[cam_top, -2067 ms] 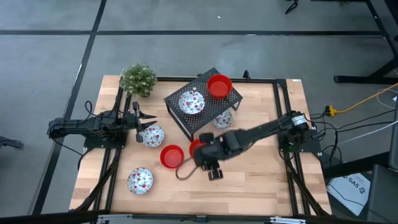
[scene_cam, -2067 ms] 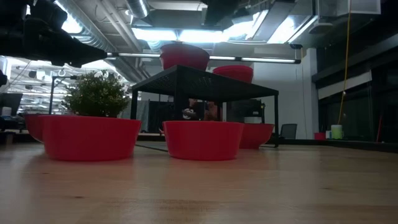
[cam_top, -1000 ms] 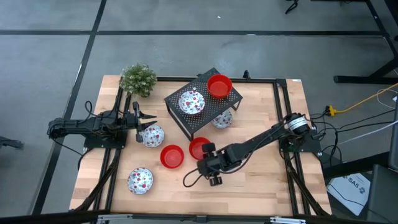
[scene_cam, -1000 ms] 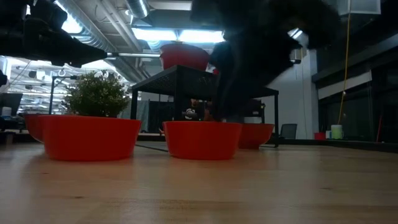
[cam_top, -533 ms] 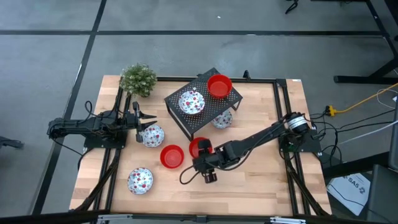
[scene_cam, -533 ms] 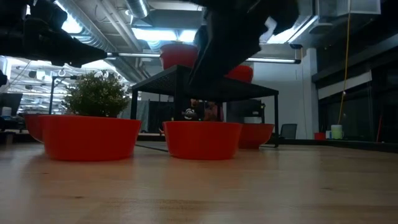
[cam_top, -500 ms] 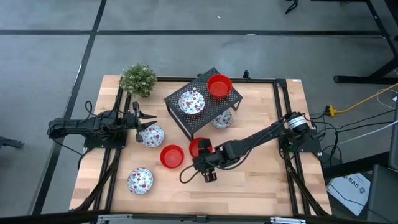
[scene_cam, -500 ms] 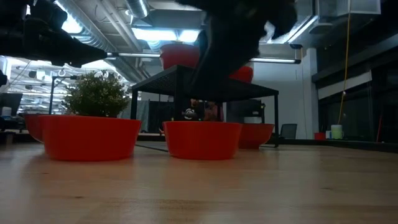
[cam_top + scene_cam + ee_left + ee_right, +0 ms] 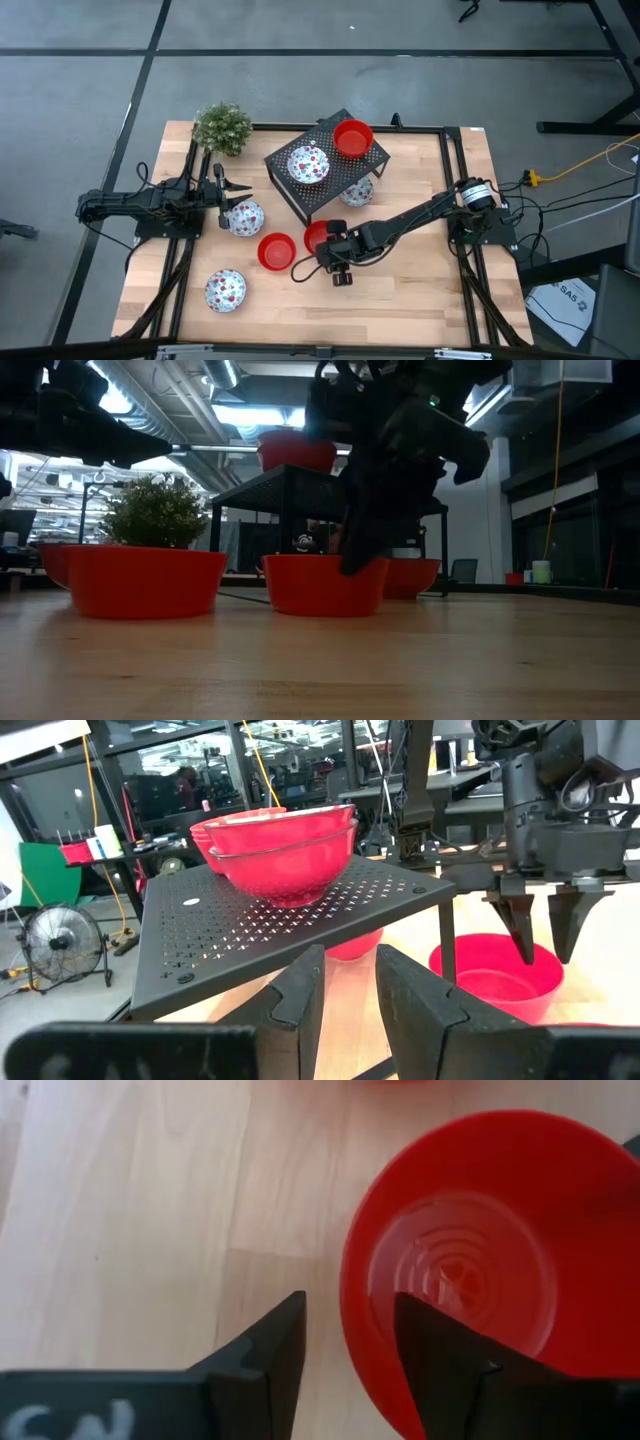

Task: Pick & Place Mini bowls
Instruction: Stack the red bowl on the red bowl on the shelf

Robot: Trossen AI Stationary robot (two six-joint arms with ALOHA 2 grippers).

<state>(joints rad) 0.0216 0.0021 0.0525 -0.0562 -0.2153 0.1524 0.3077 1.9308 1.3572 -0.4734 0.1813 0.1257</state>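
Observation:
A plain red mini bowl [image 9: 470,1270] sits on the wood next to the black rack [image 9: 290,190]. My right gripper [image 9: 350,1295] hovers open over this bowl's rim [image 9: 345,1305], pointing steeply down, one finger outside and one over the hollow. The left wrist view shows the right gripper's tips [image 9: 545,955] at the height of the bowl's mouth [image 9: 495,970]. Another red bowl [image 9: 276,251] stands just left of it. The rack top holds a speckled bowl [image 9: 308,163] and a red bowl [image 9: 352,137]. My left gripper [image 9: 350,1010] waits open at the table's left.
A speckled bowl [image 9: 357,192] sits under the rack, another [image 9: 246,216] lies close in front of my left gripper [image 9: 240,193], and a third [image 9: 226,290] is near the front left corner. A green plant [image 9: 222,127] stands at the far left. Bare wood lies at the front right.
My right gripper has moved toward the table's left and then a little toward the far edge, sinking over the red bowl beside the rack. The bowls have stayed where they were.

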